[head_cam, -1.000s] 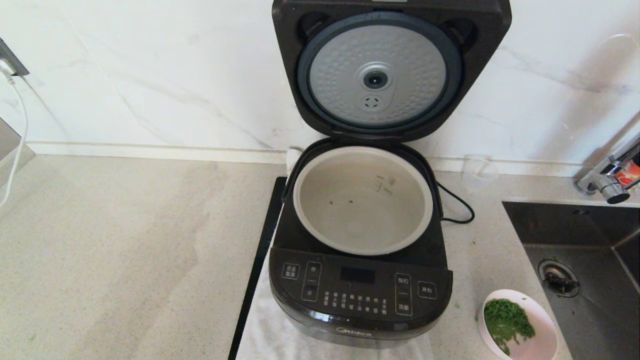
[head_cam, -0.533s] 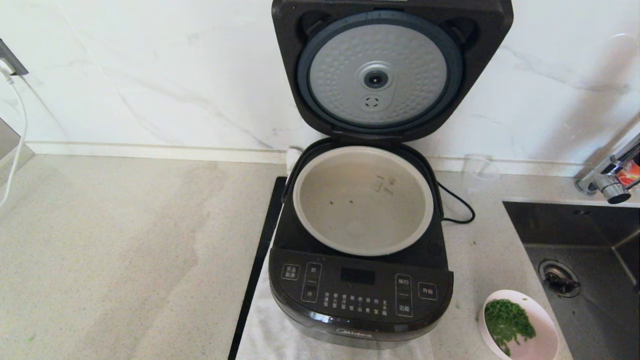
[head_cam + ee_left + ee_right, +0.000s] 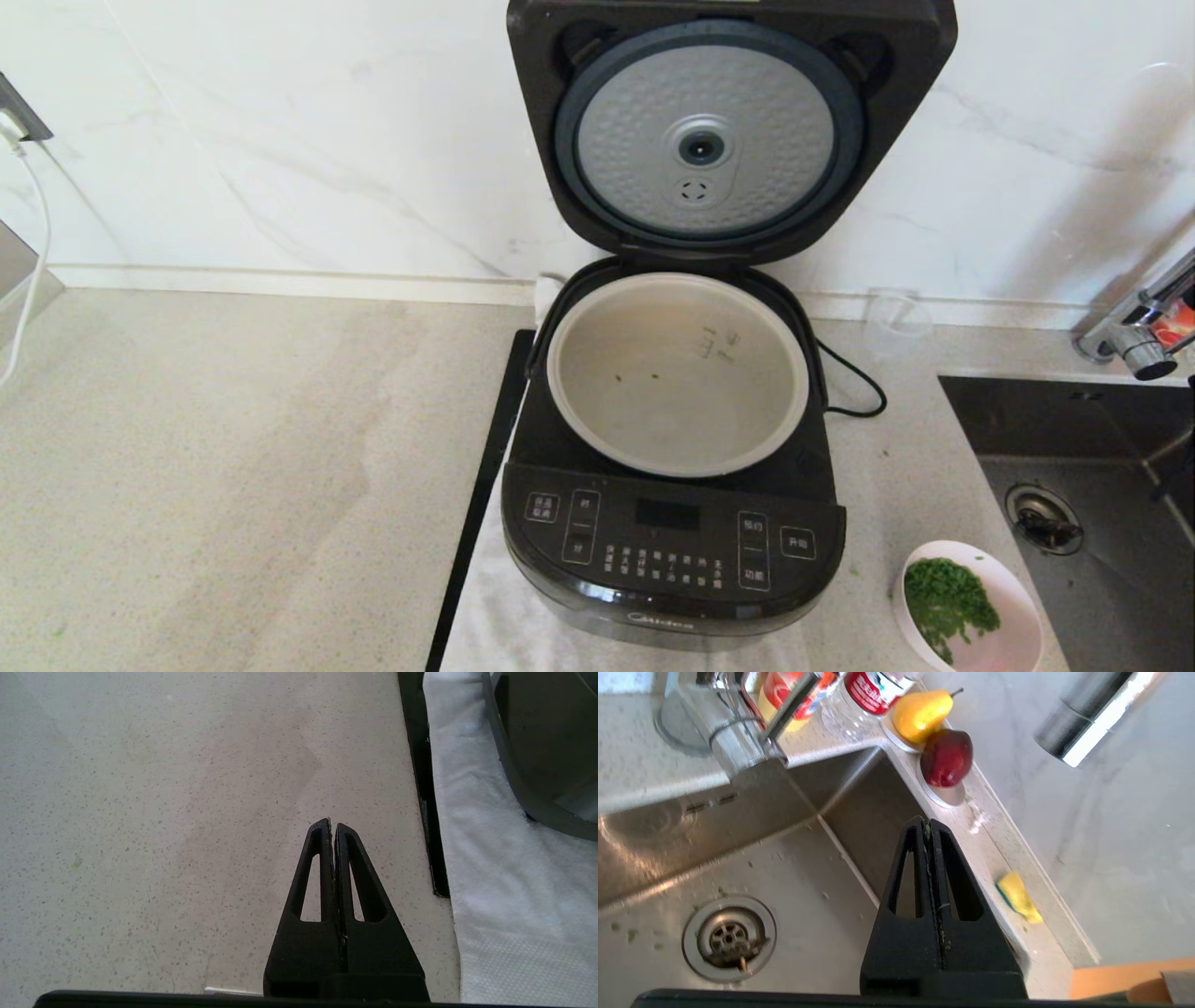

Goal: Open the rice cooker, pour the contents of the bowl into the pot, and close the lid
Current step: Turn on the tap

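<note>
While the lid stands open over the pot and greens fill the bowl, the right gripper hangs clenched over the sink, left gripper clenched too.

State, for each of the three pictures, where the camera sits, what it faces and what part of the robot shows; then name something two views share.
Head: high up, facing down at the open rice cooker and bowl; no robot part clear.
Left wrist: behind the shut left gripper, over the counter.
Right wrist: behind the shut right gripper, over the sink.
Shared: head and right wrist show the drain.
</note>
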{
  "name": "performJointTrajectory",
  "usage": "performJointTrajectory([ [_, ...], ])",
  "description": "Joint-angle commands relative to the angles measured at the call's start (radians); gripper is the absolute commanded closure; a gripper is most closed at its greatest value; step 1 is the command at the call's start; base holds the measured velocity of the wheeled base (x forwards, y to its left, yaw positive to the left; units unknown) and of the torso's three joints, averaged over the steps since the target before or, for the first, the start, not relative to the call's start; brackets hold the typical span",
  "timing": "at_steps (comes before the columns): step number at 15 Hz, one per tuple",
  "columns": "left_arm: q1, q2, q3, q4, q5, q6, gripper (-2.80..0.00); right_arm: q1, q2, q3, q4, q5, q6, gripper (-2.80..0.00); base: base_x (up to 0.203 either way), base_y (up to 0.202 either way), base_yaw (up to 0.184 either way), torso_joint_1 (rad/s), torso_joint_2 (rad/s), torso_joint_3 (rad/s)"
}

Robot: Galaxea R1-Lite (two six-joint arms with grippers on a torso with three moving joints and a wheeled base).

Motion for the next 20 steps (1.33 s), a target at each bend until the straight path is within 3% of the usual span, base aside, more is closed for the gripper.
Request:
performJointTrajectory([
  [1, 0.0, -0.001, 0.002, 0.0, 0.0, 0.0, 0.0, -0.001, 0.053, -0.051, -0.014, -0.004, -0.001, 0.0, 0.0, 0.0, 0.0, 0.0, 0.0, 0.0],
  [20, 0.0, -0.001, 0.002, 0.0, 0.0, 0.0, 0.0, 0.001, 0.331, -0.439, -0.073, 0.019, -0.001, 0.0, 0.0, 0.0, 0.0, 0.0, 0.0, 0.0],
])
